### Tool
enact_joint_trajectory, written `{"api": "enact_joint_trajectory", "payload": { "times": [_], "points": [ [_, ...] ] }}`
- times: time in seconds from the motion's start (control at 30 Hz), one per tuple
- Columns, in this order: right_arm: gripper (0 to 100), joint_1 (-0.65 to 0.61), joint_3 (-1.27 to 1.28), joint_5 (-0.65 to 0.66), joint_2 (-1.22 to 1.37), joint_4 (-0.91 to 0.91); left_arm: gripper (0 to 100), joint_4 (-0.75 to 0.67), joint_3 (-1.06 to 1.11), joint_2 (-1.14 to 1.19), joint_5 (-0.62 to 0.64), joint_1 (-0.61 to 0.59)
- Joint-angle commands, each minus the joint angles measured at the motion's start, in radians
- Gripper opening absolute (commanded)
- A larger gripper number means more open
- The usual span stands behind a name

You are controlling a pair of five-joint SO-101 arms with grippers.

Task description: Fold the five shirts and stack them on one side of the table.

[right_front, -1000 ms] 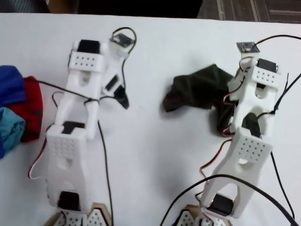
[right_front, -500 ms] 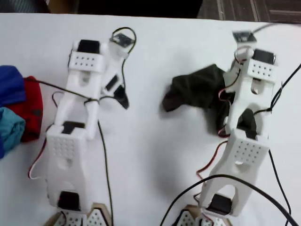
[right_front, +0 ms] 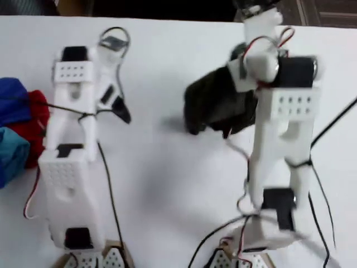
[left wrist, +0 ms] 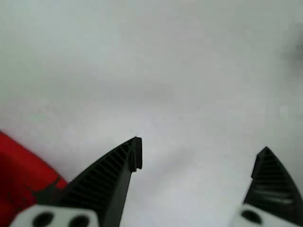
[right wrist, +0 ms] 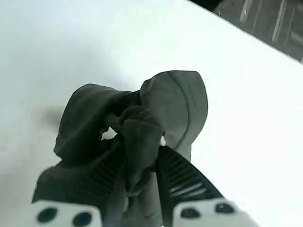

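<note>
Right gripper [right wrist: 139,146] clamped on 1 bunched fold of the dark shirt [right_front: 209,103], far-right side of the table [right_front: 167,184]. Left gripper [left wrist: 201,144] fingers apart over bare table near the red shirt [left wrist: 19,175]. I'd lift slow, shake it open, lay flat before folding.

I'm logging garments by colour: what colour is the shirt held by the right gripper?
The shirt is plain dark greenish-black, without pattern; the right wrist view shows it best.

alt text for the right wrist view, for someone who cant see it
The right gripper is shut on a bunched-up dark shirt, with a fold of the cloth pinched between its black fingers. Behind them lies the white table, with dark floor past its edge.
</note>
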Motion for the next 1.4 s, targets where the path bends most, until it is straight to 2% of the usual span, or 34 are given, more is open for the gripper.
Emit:
{"api": "enact_joint_trajectory", "payload": {
  "times": [0.0,0.1,0.27,0.33,0.4,0.6,0.7,0.83,0.93,1.13,1.37],
  "points": [
    [2.1,-0.035,0.078,0.005,-0.111,-0.002,38,0.008,0.002,-0.072,-0.003,-0.052],
    [2.1,-0.001,0.203,0.005,-0.101,-0.048,38,0.021,0.001,-0.074,-0.003,-0.075],
    [2.4,0.131,0.43,0.014,-0.018,-0.262,38,0.035,0.001,-0.074,-0.003,-0.087],
    [3.3,0.17,0.491,0.091,0.048,-0.317,38,0.035,0.001,-0.077,-0.003,-0.087],
    [9.1,0.202,0.508,0.16,0.122,-0.328,38,0.035,-0.002,-0.081,-0.003,-0.087],
    [38.8,0.266,0.423,0.166,0.208,-0.32,38,0.035,-0.018,-0.084,0.002,-0.101],
    [46.1,0.217,0.379,0.158,0.179,-0.213,38,0.035,-0.044,-0.084,0.077,-0.137],
    [46.1,0.045,0.373,0.152,0.124,-0.048,38,0.043,-0.088,-0.084,0.137,-0.201],
    [46.1,-0.101,0.391,0.146,0.087,-0.005,38,0.043,-0.105,-0.084,0.138,-0.241],
    [46.1,-0.298,0.606,0.147,0.076,-0.033,38,0.04,-0.105,-0.084,0.132,-0.272],
    [46.1,-0.325,0.859,0.146,0.108,-0.271,38,0.037,-0.105,-0.083,0.132,-0.278]
  ]
}}
